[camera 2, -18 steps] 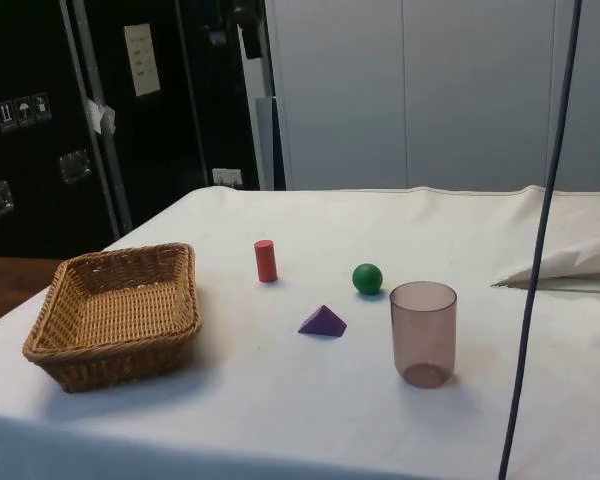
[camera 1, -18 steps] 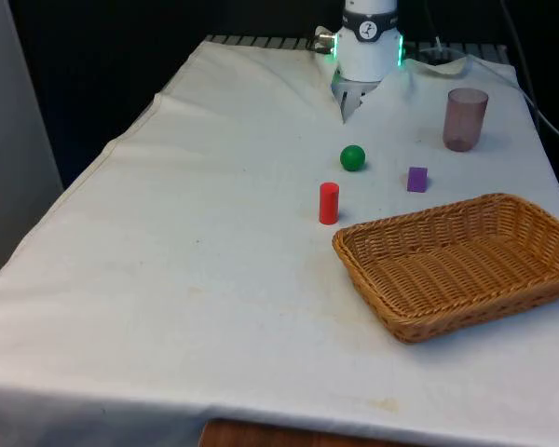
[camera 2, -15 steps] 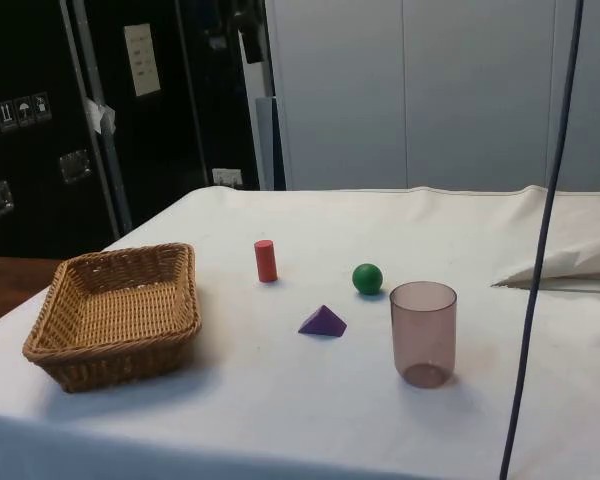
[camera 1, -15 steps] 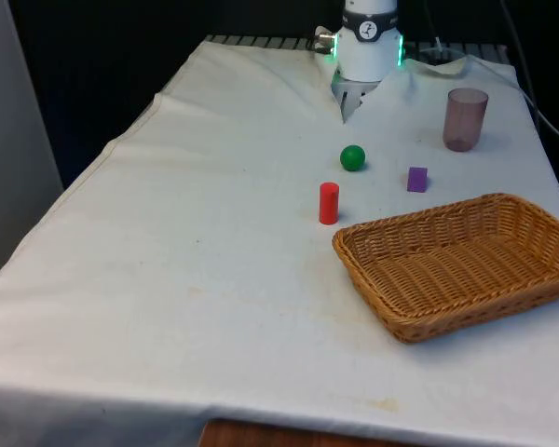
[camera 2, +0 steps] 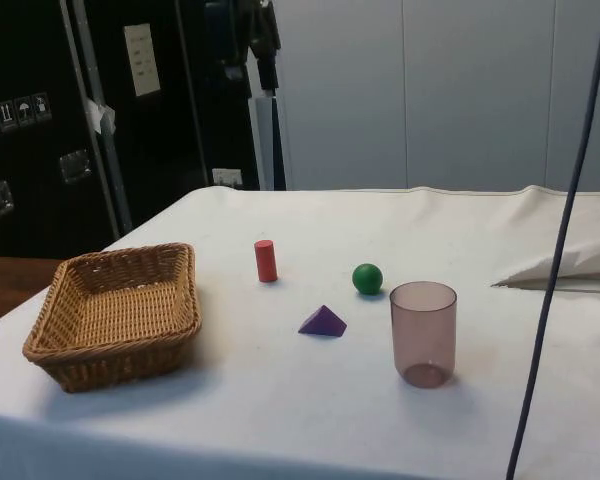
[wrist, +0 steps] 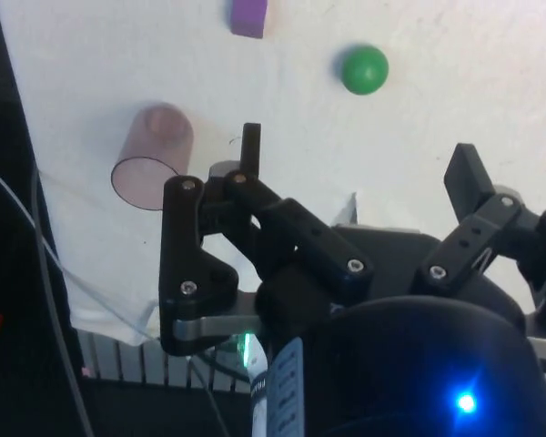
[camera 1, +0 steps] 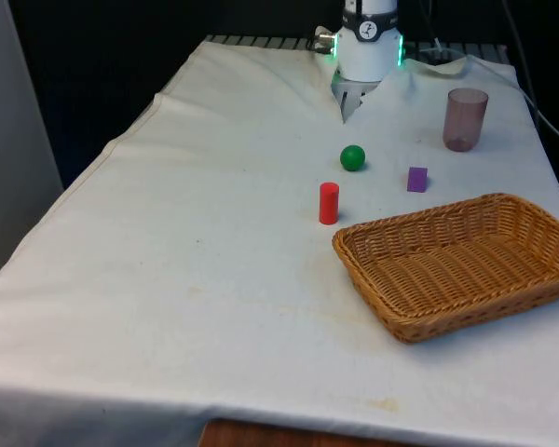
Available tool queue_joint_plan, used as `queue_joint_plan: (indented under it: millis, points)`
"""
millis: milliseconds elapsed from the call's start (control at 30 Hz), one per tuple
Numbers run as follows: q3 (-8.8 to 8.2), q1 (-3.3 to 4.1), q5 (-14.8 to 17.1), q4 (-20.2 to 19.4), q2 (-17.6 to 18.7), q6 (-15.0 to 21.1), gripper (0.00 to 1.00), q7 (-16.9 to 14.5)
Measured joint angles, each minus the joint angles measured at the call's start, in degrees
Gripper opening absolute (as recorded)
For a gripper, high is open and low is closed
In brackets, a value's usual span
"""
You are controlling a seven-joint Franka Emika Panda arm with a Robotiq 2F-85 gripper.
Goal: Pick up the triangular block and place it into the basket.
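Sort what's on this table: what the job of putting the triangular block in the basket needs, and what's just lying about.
Needed: purple triangular block, wicker basket, gripper, open, empty.

Lying about: red cylinder, green ball, tinted plastic cup.

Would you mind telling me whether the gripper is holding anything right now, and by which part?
Nothing is held: the black two-finger gripper is open and empty, and the purple triangular block lies untouched on the white cloth.

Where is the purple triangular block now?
In the front view, the block lies on the cloth at the right, between the green ball and the cup, just beyond the basket.
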Motion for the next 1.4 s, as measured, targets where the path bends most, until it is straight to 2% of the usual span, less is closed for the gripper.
queue_joint_plan:
  millis: [233,300,500,867,1200,1400]
  points:
    - [1.6,0.06,-0.2,-5.0,-1.4,4.5,1.0,1.7]
    - [1.6,0.06,-0.2,-5.0,-1.4,4.5,1.0,1.7]
    - [3.61,0.11,-0.3,-10.7,-2.6,9.8,1.0,3.8]
    - [6.02,0.17,-0.5,-17.2,-2.9,16.6,1.0,7.2]
    - [7.22,0.17,-0.6,-20.0,-1.7,21.4,1.0,9.7]
    - [8.31,0.17,-0.7,-22.2,-0.2,26.0,1.0,12.1]
